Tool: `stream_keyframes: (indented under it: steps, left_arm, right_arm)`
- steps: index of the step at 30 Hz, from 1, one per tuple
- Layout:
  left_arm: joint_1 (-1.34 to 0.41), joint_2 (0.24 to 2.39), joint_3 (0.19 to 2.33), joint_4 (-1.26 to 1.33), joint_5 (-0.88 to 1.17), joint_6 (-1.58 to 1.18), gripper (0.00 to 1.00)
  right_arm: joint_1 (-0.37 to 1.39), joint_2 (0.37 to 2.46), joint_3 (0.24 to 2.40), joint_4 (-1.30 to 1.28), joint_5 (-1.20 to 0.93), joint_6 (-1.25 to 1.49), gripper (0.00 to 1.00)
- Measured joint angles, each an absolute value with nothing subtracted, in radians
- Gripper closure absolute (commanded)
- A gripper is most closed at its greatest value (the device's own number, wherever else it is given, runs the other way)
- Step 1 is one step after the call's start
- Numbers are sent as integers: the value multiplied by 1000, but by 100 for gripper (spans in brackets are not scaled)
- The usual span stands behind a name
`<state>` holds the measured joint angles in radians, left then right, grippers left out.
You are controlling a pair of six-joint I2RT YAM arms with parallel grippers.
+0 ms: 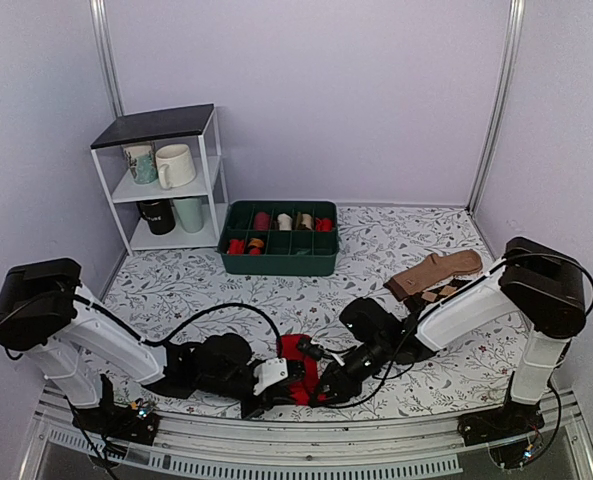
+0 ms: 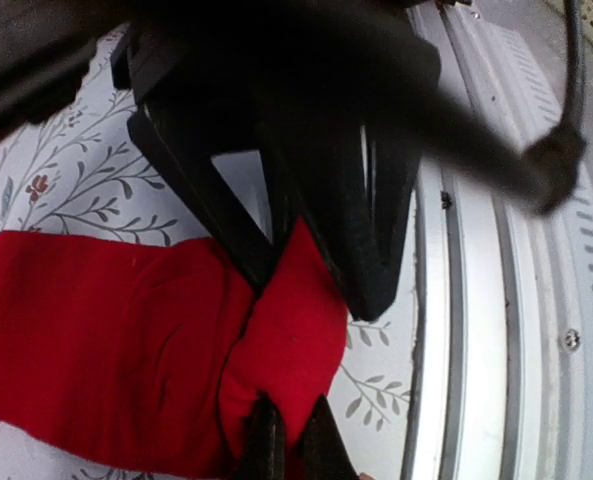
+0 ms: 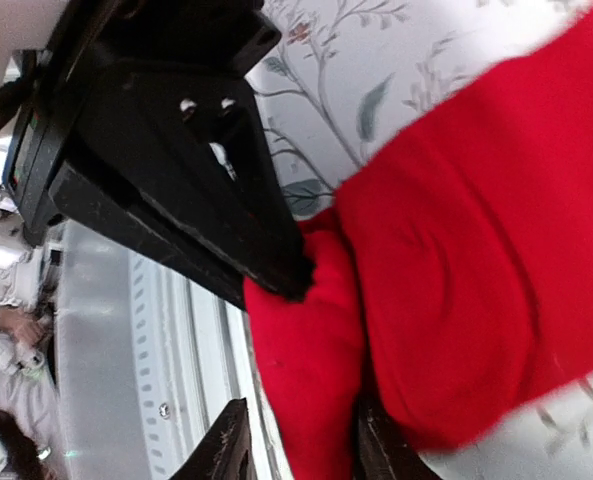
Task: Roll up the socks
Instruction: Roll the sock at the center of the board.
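The red socks (image 1: pixel 296 350) lie on the floral cloth near the front edge, between my two grippers. In the left wrist view the socks (image 2: pixel 106 340) spread flat to the left, with a bunched fold (image 2: pixel 296 330) at their near end. My left gripper (image 2: pixel 291 452) is shut on that fold, pinching a thin bit of red fabric. My right gripper (image 3: pixel 301 455) straddles the same bunched end (image 3: pixel 311 370) from the other side. Its jaws are apart, with a gap between one finger and the fabric. In the top view the left gripper (image 1: pixel 288 385) and the right gripper (image 1: pixel 326 385) nearly touch.
A green divided tray (image 1: pixel 281 262) holding rolled socks stands at the back centre. A white shelf (image 1: pixel 166 180) with mugs is at the back left. A tan sock (image 1: pixel 441 270) and a dark argyle sock (image 1: pixel 438 293) lie at the right. The metal rail (image 1: pixel 306 440) runs just in front of the grippers.
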<state>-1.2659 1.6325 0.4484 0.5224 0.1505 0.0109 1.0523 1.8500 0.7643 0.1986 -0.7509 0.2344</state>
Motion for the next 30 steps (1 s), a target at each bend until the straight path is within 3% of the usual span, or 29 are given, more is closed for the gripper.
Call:
stream_keyframes:
  steps: [12,30]
  left_arm:
    - [-1139,1679,556,355,410,-167,100]
    - [-1068,1734,585,339,583,-264,100]
  right_arm:
    - [1163,1483,481,402,-302,107,60]
    - [1321,1630,538,429,-104,-136,60]
